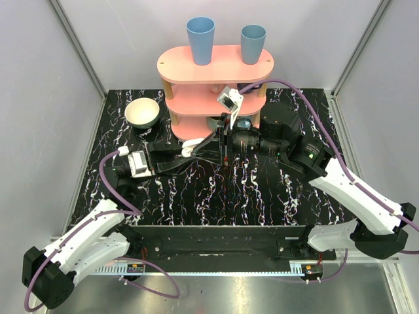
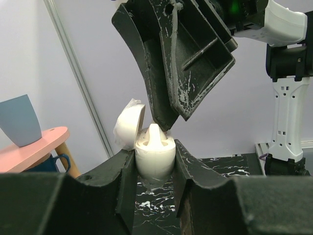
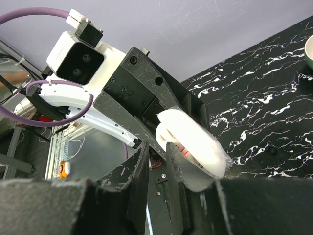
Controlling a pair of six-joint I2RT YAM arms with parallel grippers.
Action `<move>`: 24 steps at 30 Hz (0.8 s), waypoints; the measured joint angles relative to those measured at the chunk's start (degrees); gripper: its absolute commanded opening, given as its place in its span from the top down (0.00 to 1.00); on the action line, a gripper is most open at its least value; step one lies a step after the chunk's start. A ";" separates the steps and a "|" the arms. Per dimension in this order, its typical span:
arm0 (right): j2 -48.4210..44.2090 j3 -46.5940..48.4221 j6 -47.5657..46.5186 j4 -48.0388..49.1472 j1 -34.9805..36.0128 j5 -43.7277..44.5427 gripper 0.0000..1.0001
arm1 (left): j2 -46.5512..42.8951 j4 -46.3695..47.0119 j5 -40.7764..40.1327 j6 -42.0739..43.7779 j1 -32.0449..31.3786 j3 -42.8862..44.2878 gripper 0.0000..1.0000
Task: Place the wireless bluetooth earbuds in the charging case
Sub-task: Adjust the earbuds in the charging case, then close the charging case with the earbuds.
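Left hand [image 2: 154, 165] clamps charging case [image 2: 154, 157]; right hand [image 2: 175, 120] grip unclear | earbud [image 2: 155, 134] half-hidden

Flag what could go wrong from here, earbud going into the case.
1. The earbud pokes stem-up out of the charging case, likely not fully seated; the right claw could drag it out when retreating.
2. The open lid sits right beside that claw; a sideways move may knock it or twist the case in the left claw.
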 measured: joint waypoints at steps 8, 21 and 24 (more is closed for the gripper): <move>-2.05 -1.81 0.26 0.90 0.00 -0.15 0.69 | -0.02 -1.86 -1.36 0.57 -0.17 0.02 1.00; -9.07 -4.02 1.29 5.07 0.04 16.72 0.66 | 0.02 -2.56 -2.40 0.81 -0.17 0.02 1.00; -7.26 -3.72 1.70 4.57 0.02 21.62 0.65 | 0.20 -0.31 0.02 -0.85 -0.17 0.02 1.00</move>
